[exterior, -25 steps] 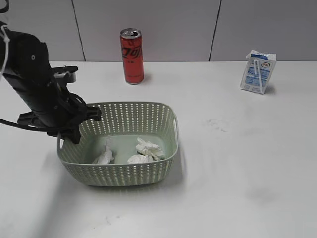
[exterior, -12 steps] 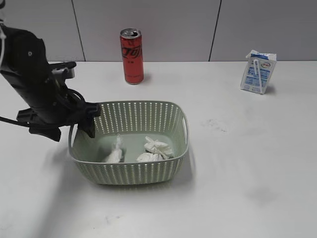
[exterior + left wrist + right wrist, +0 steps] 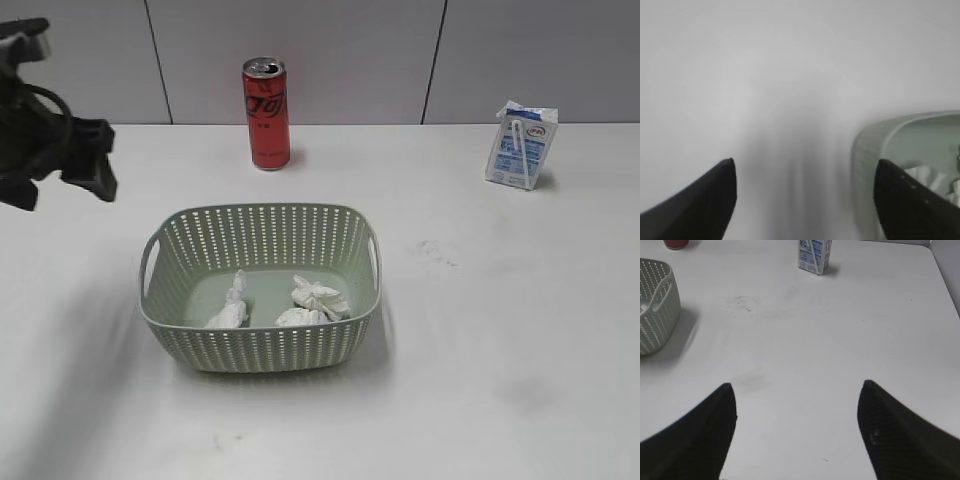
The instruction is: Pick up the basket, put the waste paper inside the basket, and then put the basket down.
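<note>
The sage-green basket (image 3: pixel 260 345) stands on the white table, centre-left in the exterior view. Three crumpled white waste paper wads lie inside it: one at the left (image 3: pixel 230 310), one at the right (image 3: pixel 318 296), one at the front (image 3: pixel 288 319). My left gripper (image 3: pixel 60 185) is open and empty, raised above and left of the basket. In the blurred left wrist view (image 3: pixel 805 170) the basket's corner (image 3: pixel 875 140) shows at the right with paper (image 3: pixel 922 175) inside. My right gripper (image 3: pixel 797 390) is open and empty over bare table, with the basket (image 3: pixel 657 305) far to its left.
A red drink can (image 3: pixel 266 112) stands behind the basket near the wall. A white-and-blue drink carton (image 3: pixel 521 146) stands at the back right; it also shows in the right wrist view (image 3: pixel 814 254). The table's right edge (image 3: pixel 945 270) is visible there.
My left gripper let go of the basket's left rim and rose up and to the left. The basket, tilted and held a second ago, now rests level on the table.
</note>
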`<action>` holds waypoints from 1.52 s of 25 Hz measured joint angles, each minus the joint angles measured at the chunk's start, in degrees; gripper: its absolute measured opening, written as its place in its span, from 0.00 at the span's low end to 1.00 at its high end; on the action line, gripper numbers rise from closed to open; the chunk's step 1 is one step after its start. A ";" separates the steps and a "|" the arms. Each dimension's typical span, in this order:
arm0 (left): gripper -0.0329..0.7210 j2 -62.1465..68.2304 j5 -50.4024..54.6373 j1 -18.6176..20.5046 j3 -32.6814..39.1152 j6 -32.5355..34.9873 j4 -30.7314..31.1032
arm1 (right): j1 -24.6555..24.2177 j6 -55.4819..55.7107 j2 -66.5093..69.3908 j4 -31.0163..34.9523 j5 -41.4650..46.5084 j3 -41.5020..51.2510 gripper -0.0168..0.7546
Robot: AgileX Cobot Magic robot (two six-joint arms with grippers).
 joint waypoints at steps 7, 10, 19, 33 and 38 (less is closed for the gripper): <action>0.87 -5.75 14.43 10.03 -2.08 11.49 0.42 | 0.00 -0.06 0.00 -0.06 -0.05 0.00 0.76; 0.86 -9.33 16.63 12.64 -2.08 13.75 0.80 | 0.00 -0.06 0.00 -0.69 0.00 0.00 0.76; 0.83 -28.23 19.68 14.78 0.79 14.63 -1.51 | 0.00 -0.06 0.00 -1.18 0.00 0.00 0.76; 0.83 -65.25 19.00 14.78 18.06 14.67 -2.61 | 0.00 -0.06 0.00 -1.56 0.00 0.00 0.76; 0.82 -73.22 21.50 14.78 21.73 14.67 -2.61 | 0.00 -0.06 0.00 -1.56 0.00 0.00 0.76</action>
